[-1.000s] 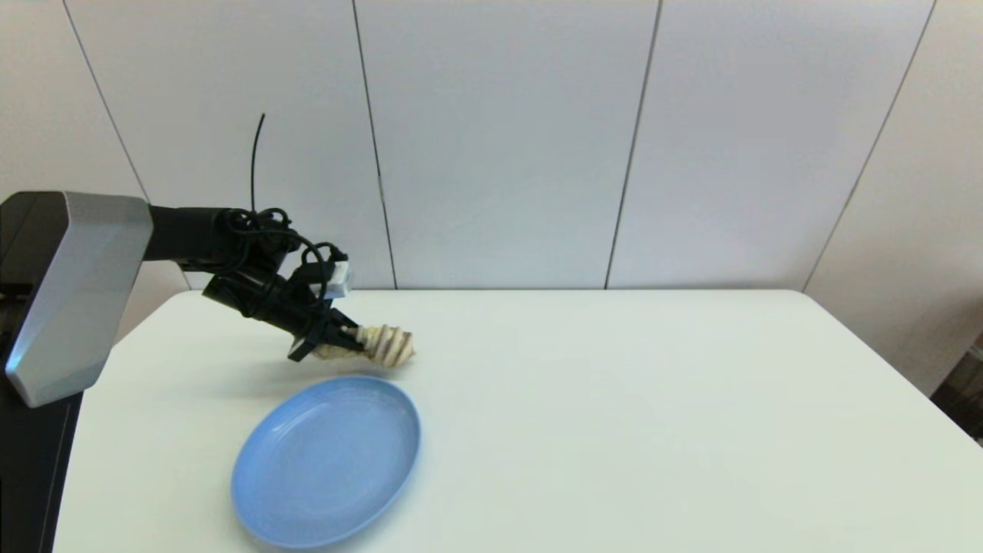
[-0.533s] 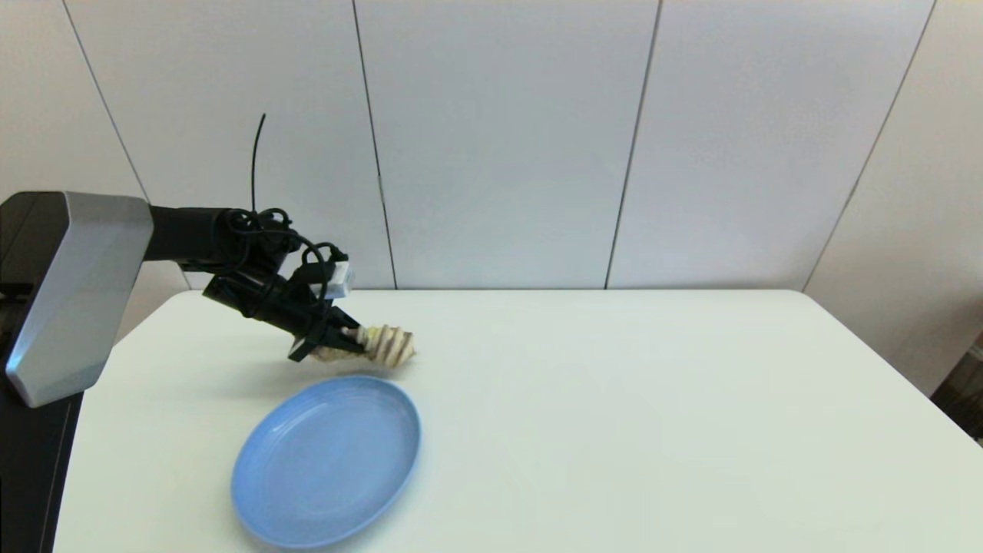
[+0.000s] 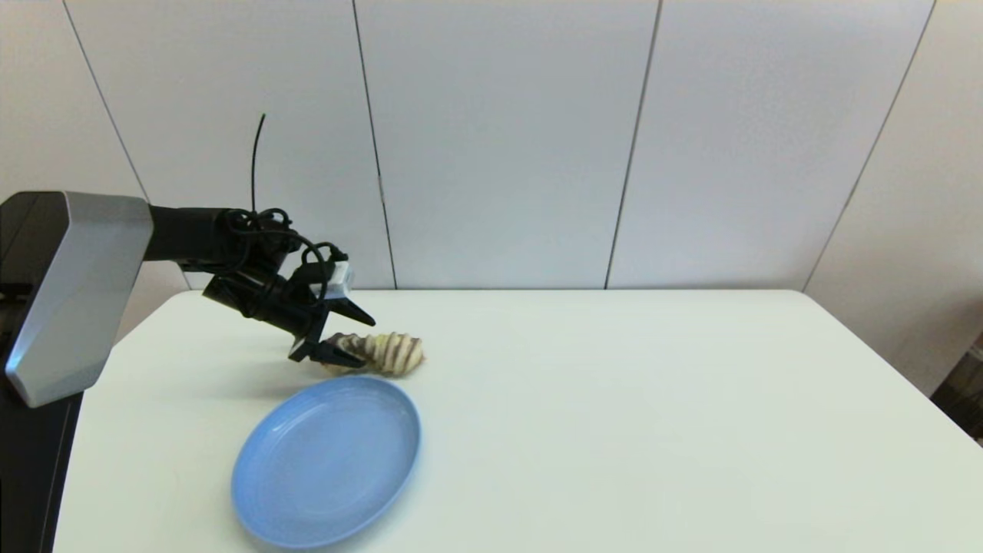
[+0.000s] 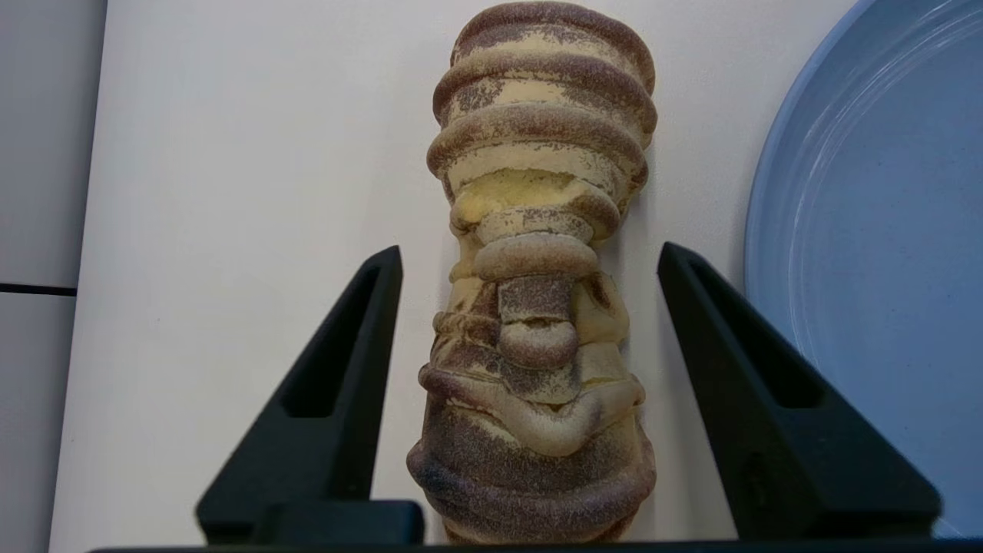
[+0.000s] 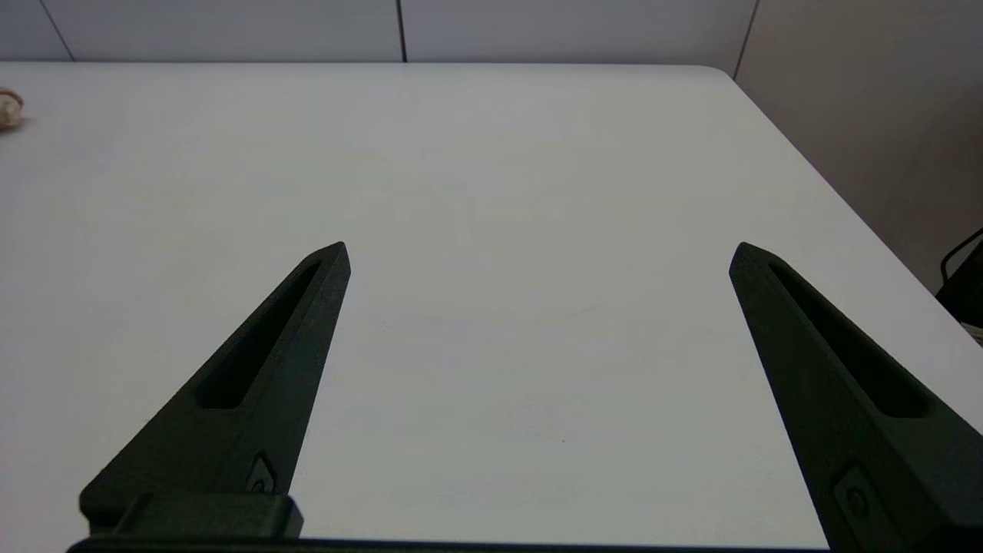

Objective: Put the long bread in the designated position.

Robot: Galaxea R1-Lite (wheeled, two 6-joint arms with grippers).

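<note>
Head view shows the left arm reaching in from the bench's left edge, its forearm sloping down toward the far-left part of the white bench (image 3: 614, 399), with the left gripper (image 3: 349, 338) tilted low over one end of the long bread (image 3: 380, 355). Its fingers (image 4: 330, 399) stand apart, one on each side of the loaf, and in the left wrist view a strip of bare bench shows between each finger and the bread, so nothing is clamped. The long bread lies flat on the bench, its long axis running roughly parallel to the far edge, one end between the fingers and the other pointing toward the bench's right side. Its dark ridges cross that axis. A blue plate (image 3: 326, 461) sits just nearer the front edge than the loaf, close beside it but apart; its rim appears beside one finger in the left wrist view. The right gripper (image 5: 537, 253) hangs over bare bench near the right edge, fingers spread wide, holding nothing.
</note>
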